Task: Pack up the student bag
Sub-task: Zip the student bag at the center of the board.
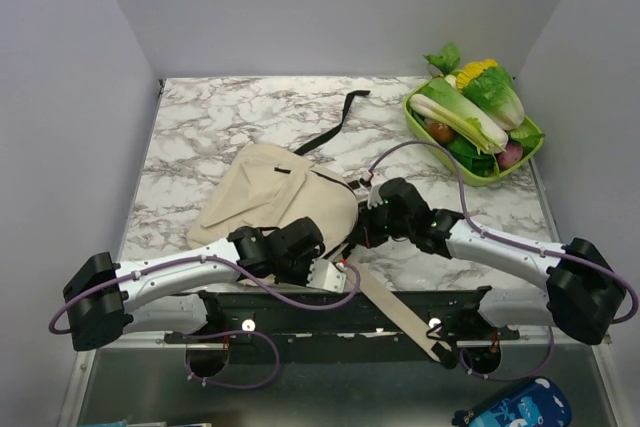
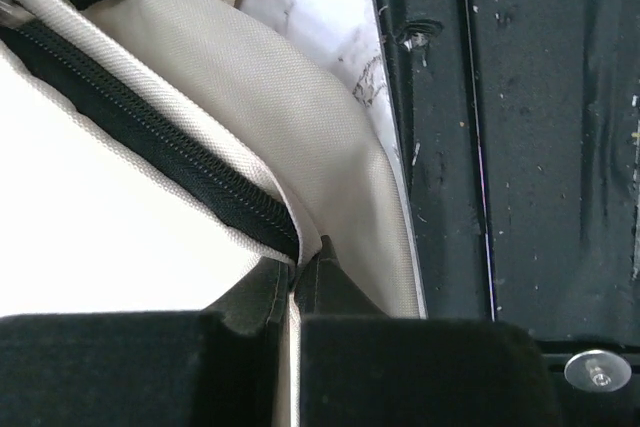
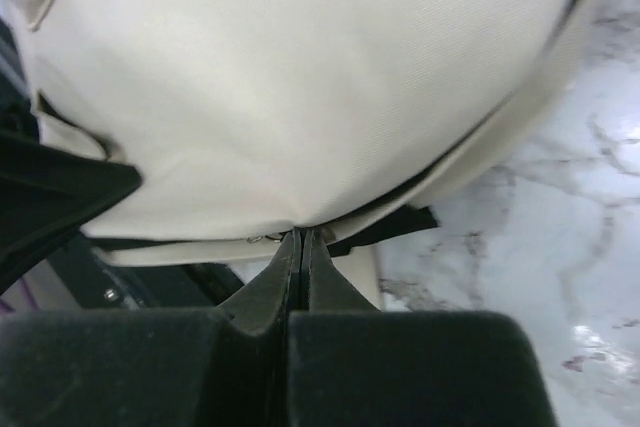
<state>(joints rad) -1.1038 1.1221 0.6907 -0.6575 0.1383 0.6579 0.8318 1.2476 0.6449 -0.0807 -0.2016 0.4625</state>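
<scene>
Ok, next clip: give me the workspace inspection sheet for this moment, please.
Surface: marble table, no spills seen.
Job's things: student bag lies mid-table; its zipper looks closed where seen; long beige strap trails over the near edge.
Clutter: green tray of vegetables, far right corner.
Grippers: left gripper shut on bag fabric at the zipper end; right gripper shut on the bag's edge.
Cables: purple cables loop off both arms; one arcs over the table beside the bag.
Surroundings: plain grey walls; blue object below the near edge.
</scene>
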